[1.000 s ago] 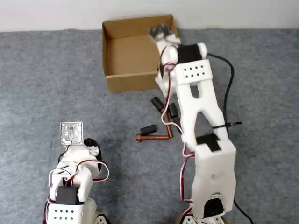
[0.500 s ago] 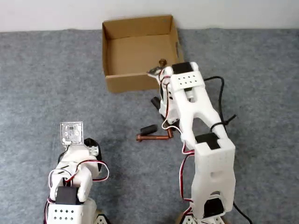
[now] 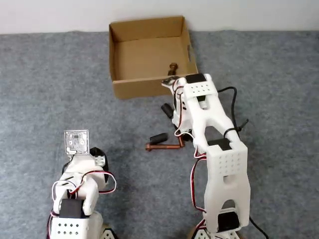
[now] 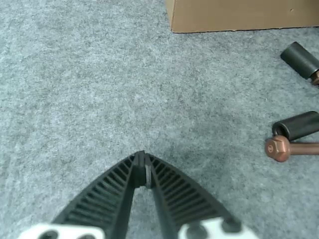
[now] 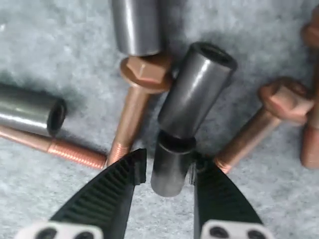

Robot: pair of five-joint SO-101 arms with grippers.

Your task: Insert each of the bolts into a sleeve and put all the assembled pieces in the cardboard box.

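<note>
Nubby grey carpet (image 3: 50, 74), coppery hex-headed bolts (image 5: 131, 113)

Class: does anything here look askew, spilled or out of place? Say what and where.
Nothing looks damaged, but the bolts and sleeves lie jumbled and crossing on the carpet by the cardboard box. One tilted sleeve overlaps the sleeve between the right gripper's fingers.

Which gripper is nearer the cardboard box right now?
Right. The right gripper hangs over the sleeves just before the front wall of the cardboard box; the left gripper sits back near its base, well short of it.
</note>
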